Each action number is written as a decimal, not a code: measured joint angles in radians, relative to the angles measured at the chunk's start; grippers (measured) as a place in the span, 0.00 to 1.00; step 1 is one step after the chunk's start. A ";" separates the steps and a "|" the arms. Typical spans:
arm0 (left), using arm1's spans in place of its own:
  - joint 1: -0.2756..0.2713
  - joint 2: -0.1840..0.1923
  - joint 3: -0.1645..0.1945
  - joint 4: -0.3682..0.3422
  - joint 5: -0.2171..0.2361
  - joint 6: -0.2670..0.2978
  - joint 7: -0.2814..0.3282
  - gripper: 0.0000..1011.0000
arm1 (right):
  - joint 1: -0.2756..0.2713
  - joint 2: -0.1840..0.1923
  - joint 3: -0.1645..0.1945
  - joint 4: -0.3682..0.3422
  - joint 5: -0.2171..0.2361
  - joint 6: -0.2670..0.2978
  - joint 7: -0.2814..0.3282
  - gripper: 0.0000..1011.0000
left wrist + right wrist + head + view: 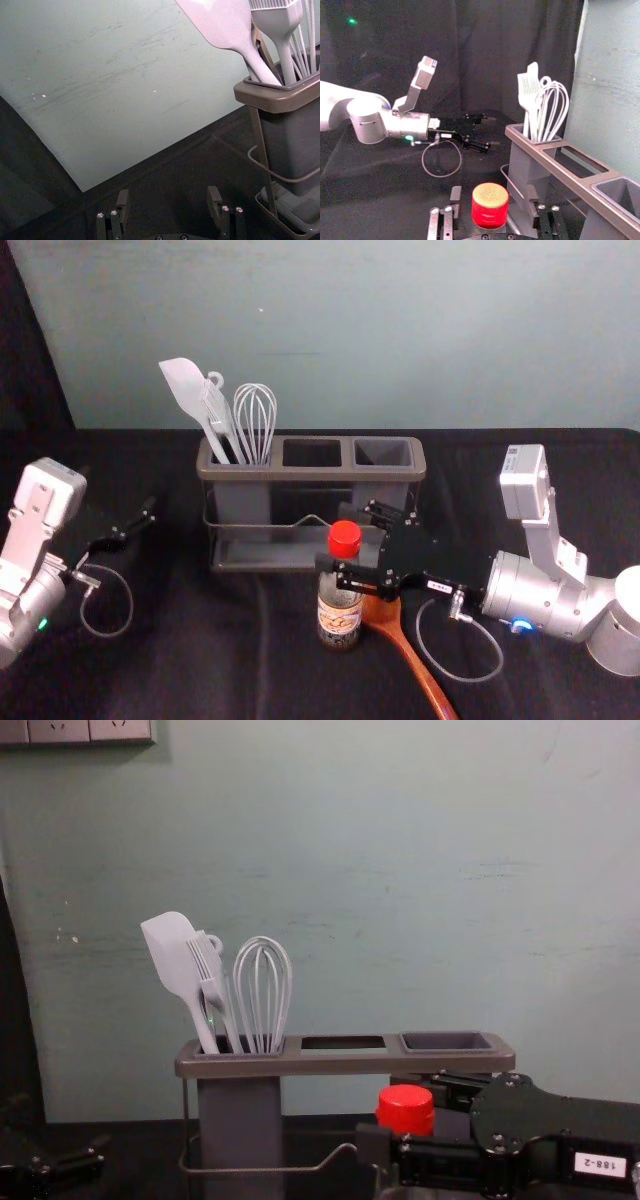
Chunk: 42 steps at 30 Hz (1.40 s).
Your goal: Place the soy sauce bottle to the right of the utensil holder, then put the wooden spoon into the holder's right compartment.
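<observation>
Clock directions are read from the head view, with 12 at the wall. The soy sauce bottle [340, 610] stands upright on the counter [220, 670], at 5 o'clock from the middle of the utensil holder [312, 473]. The wooden spoon [415, 665] lies just beside it, bowl at the bottle's 3 o'clock side, handle running toward 5. The holder's right compartment [383, 452] is vacant; white utensils [225, 415] occupy the one at its 9 o'clock end.

The right gripper [334, 537] reaches in from 3 o'clock, its fingers spread around the bottle's red cap [345, 539], with a visible gap on each side in the right wrist view. The left gripper [150, 512] is idle at the holder's 9 o'clock side, fingers apart.

Step in hand, as judged: grasping the bottle. Recommended: centre the cap, close evenly and confirm a firm hold before lifting. Raise straight up until the base clears the spoon; a low sweep toward 3 o'clock would likely drag it. Keep the far finger off the holder's frame. Set the bottle down upright at the holder's 3 o'clock side, and release only once the base sits flat.
</observation>
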 joint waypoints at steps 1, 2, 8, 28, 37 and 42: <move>0.000 0.000 0.000 0.000 0.000 0.000 0.000 1.00 | 0.000 0.000 0.000 0.000 0.000 0.000 0.000 0.79; 0.000 0.000 0.000 0.000 0.000 0.000 0.000 1.00 | 0.000 0.000 0.000 0.000 0.000 0.000 0.000 0.75; 0.000 0.000 0.000 0.000 0.000 0.000 0.000 1.00 | 0.000 0.000 0.000 0.000 0.000 0.000 0.001 0.56; 0.000 0.000 0.000 0.000 0.000 0.000 0.000 1.00 | 0.000 0.000 0.000 0.000 0.000 0.000 0.001 0.39; 0.000 0.000 0.000 0.000 0.000 0.000 0.000 1.00 | 0.000 0.000 0.000 0.000 0.000 0.000 0.001 0.38; 0.000 0.000 0.000 0.000 0.000 0.000 0.000 1.00 | -0.001 0.000 0.001 -0.001 0.000 -0.010 0.003 0.38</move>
